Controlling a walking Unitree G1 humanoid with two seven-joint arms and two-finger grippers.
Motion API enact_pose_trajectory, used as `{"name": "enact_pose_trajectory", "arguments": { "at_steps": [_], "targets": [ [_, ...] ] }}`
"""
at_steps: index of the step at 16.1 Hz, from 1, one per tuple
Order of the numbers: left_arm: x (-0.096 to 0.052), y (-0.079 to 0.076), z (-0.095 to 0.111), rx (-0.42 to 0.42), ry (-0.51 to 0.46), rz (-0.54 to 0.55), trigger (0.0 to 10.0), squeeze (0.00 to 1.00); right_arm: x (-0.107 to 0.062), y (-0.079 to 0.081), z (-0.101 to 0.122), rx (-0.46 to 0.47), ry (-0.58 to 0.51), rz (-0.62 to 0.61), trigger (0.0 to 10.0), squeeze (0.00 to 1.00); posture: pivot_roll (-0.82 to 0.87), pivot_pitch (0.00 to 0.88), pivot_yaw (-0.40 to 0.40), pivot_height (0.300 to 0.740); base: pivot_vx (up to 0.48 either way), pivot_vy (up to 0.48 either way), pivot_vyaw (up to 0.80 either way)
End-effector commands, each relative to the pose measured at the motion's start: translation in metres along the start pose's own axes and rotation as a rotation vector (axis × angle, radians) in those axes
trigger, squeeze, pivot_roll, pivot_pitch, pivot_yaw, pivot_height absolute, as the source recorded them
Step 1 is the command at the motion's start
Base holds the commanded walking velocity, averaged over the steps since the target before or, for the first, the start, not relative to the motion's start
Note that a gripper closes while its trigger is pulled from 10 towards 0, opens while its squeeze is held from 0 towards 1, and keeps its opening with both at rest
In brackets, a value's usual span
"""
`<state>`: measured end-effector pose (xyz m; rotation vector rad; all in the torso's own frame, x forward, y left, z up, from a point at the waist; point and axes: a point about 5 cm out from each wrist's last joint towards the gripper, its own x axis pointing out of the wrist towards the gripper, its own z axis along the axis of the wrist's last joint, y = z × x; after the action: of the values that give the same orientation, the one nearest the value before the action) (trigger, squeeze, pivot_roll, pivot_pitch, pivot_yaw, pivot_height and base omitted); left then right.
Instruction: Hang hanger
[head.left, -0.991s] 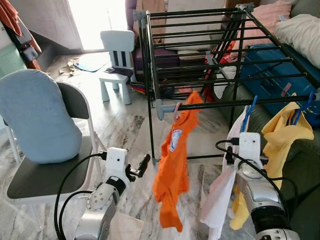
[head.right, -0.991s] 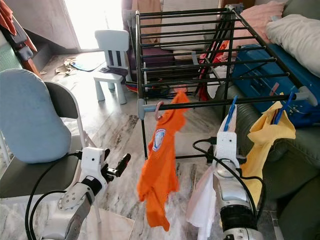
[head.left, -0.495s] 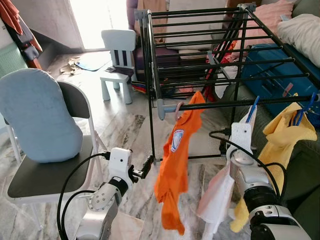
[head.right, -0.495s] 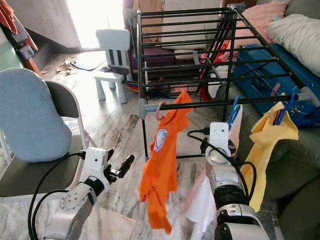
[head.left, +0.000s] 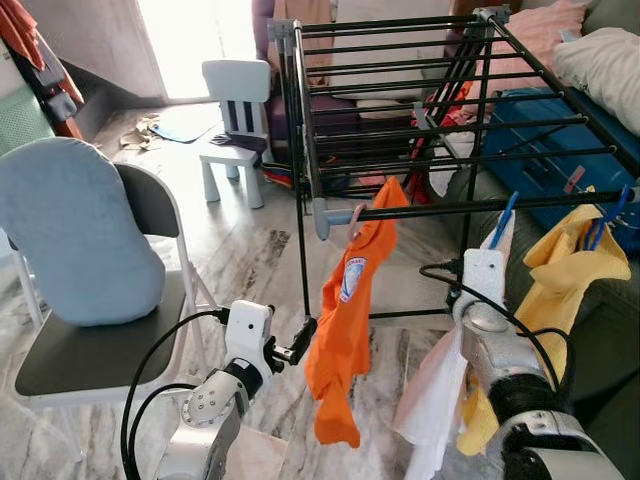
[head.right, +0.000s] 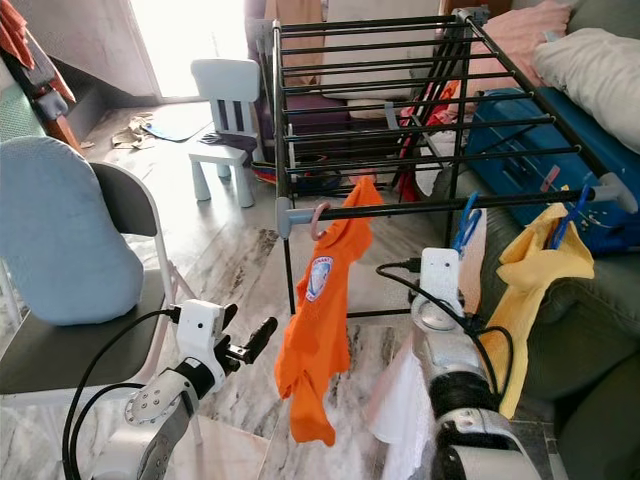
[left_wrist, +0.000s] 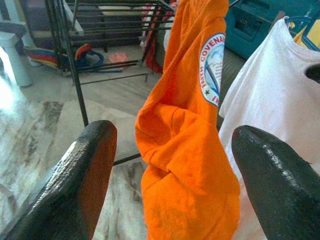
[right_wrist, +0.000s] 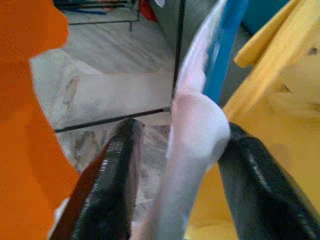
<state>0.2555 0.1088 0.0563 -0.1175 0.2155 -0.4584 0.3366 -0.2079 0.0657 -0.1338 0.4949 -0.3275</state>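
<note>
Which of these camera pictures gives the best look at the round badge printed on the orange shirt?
The left wrist view: the badge is large there, with lettering along its rim partly readable, between the left hand's open fingers. In both eye views it is a small pale patch on the orange shirt. The right wrist view catches only plain orange cloth.

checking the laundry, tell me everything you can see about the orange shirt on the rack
The orange shirt is a soft, crumpled fabric tee with a round blue-and-white printed badge. It hangs from a pink hanger hooked over the front bar of the black drying rack, drooping unevenly toward the marble floor without reaching it. A white garment hangs just beside it. The left hand sits close by its lower edge, fingers open, with the shirt in front of the gap between them in the left wrist view; contact cannot be told.
</note>
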Motion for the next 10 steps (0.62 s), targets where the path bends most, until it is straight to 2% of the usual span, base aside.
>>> {"name": "enact_pose_trajectory", "arguments": {
  "at_steps": [1, 4, 9, 10],
  "targets": [
    [-0.001, 0.001, 0.002, 0.009, 0.001, -0.006, 10.0, 0.00, 0.001, -0.010, 0.000, 0.004, -0.001, -0.035, 0.0, 0.00, -0.19, 0.000, 0.026, 0.740, 0.000, 0.000, 0.00],
    [0.000, -0.001, 0.001, 0.011, 0.007, -0.016, 10.0, 0.00, 0.002, -0.027, -0.003, -0.003, -0.001, -0.079, 0.0, 0.00, -0.20, 0.000, 0.033, 0.740, 0.000, 0.000, 0.00],
    [0.002, -0.001, 0.003, 0.019, 0.011, -0.028, 10.0, 0.00, 0.002, -0.029, -0.005, -0.016, -0.005, -0.075, 0.0, 0.00, -0.20, 0.000, 0.039, 0.740, 0.000, 0.000, 0.00],
    [0.002, -0.001, 0.003, 0.020, 0.012, -0.028, 10.0, 0.00, 0.002, -0.029, -0.005, -0.017, -0.005, -0.071, 0.3, 0.00, -0.20, 0.000, 0.040, 0.740, 0.000, 0.000, 0.00]
  ]
}}
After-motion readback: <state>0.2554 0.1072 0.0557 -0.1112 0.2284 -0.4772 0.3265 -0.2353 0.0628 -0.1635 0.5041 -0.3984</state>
